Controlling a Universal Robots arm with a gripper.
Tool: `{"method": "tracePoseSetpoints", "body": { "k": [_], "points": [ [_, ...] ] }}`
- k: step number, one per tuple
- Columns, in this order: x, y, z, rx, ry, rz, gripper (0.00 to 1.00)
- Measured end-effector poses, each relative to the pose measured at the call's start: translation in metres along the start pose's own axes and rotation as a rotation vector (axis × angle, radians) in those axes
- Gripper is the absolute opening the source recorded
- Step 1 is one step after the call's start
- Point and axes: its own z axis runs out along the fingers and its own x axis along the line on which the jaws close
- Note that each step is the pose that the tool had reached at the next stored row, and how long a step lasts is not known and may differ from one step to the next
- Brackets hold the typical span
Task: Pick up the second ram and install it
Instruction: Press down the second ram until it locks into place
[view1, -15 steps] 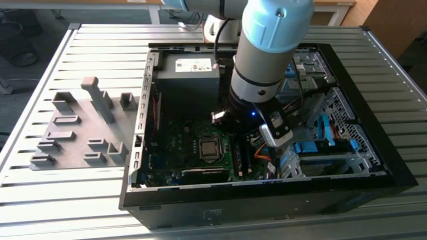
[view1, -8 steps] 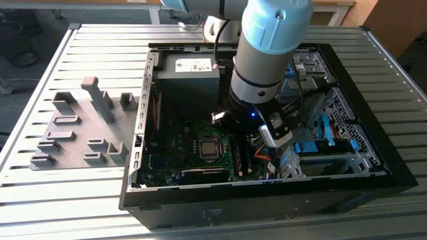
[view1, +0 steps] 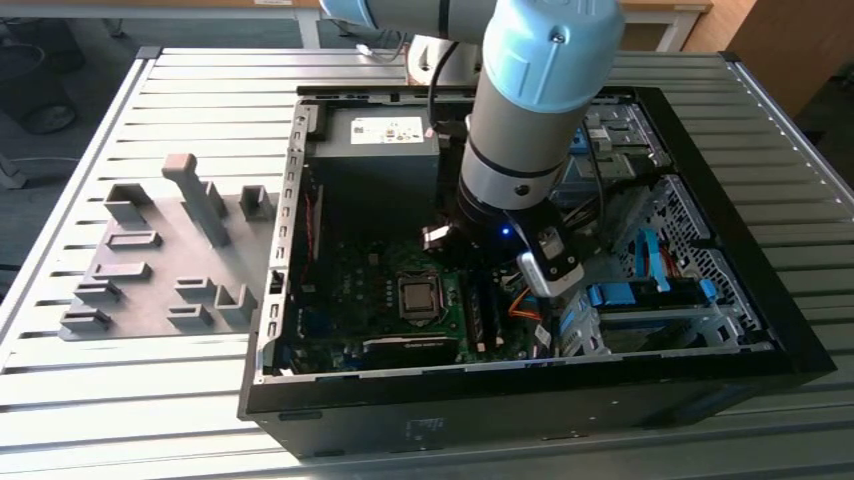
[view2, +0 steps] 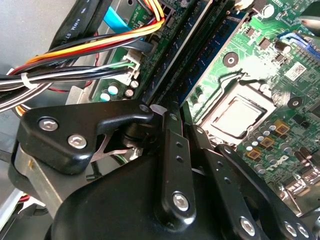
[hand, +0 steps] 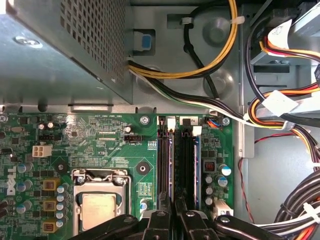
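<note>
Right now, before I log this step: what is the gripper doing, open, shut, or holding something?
Gripper: down inside the computer case over the motherboard's memory slots; it is nearly shut, but whether it is holding the second ram cannot be told.

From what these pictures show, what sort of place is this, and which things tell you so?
Probably a robotics workshop or lab set up for computer assembly: an open computer case on a slatted metal table, a robot arm reaching in, and a grey parts tray beside it.

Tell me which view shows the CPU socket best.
The first wrist view: the CPU socket faces the camera squarely beside the memory slots. In the second wrist view it appears slanted; in the exterior view it sits small beside the arm.
</note>
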Motion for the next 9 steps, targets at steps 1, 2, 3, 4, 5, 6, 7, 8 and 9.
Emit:
{"method": "tracePoseSetpoints", "body": {
  "k": [1,2,3,4,5,6,7,8,9],
  "points": [
    [0.0,0.0,0.0,0.0002,0.0001,0.0,0.14],
    [0.0,0.0,0.0,0.0003,0.0001,0.0,0.14],
    [0.0,0.0,0.0001,0.0003,0.0001,0.0,0.14],
    [0.0,0.0,0.0001,0.0002,0.0001,0.0,0.14],
    [0.0,0.0,0.0002,0.0001,0.0,0.0,0.14],
    [0.0,0.0,0.0002,0.0001,0.0001,0.0,0.14],
    [0.0,0.0,0.0002,0.0001,0.0001,0.0,0.14],
    [0.0,0.0,0.0002,0.0001,0.0001,0.0,0.14],
    [0.0,0.0,0.0002,0.0001,0.0,0.0,0.14]
  ]
}}
